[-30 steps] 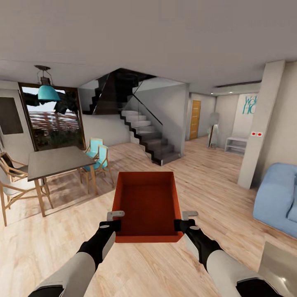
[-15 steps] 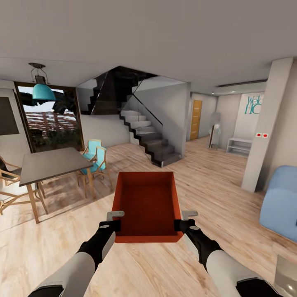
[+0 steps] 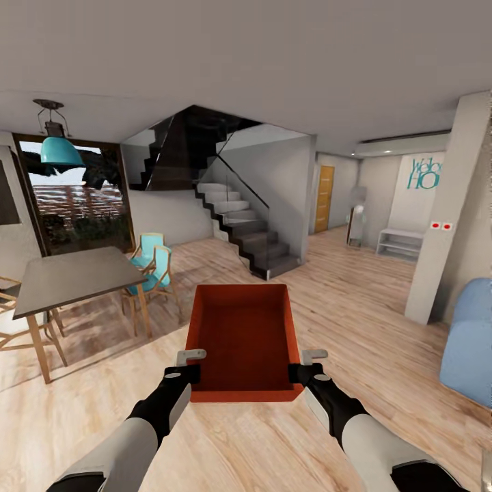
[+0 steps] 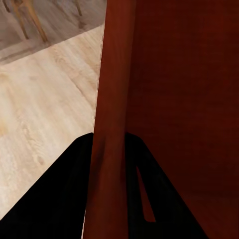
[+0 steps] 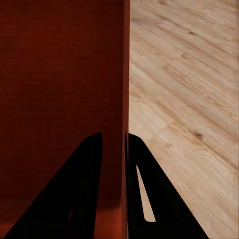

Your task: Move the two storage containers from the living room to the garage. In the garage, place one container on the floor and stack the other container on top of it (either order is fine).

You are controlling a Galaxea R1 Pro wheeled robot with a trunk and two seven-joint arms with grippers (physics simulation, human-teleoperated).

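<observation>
1 storage container (image 3: pixel 244 338) held at 12 o'clock above the wood-plank floor (image 3: pixel 355 307), left gripper (image 3: pixel 183 365) jaws clamped on its left wall, right gripper (image 3: pixel 306 364) jaws astride its right wall. staircase (image 3: pixel 246 229) behind.

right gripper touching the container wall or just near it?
Touching. In the right wrist view the right gripper has one dark finger on each face of the storage container wall, with no gap showing at the right finger. The head view agrees.
</observation>
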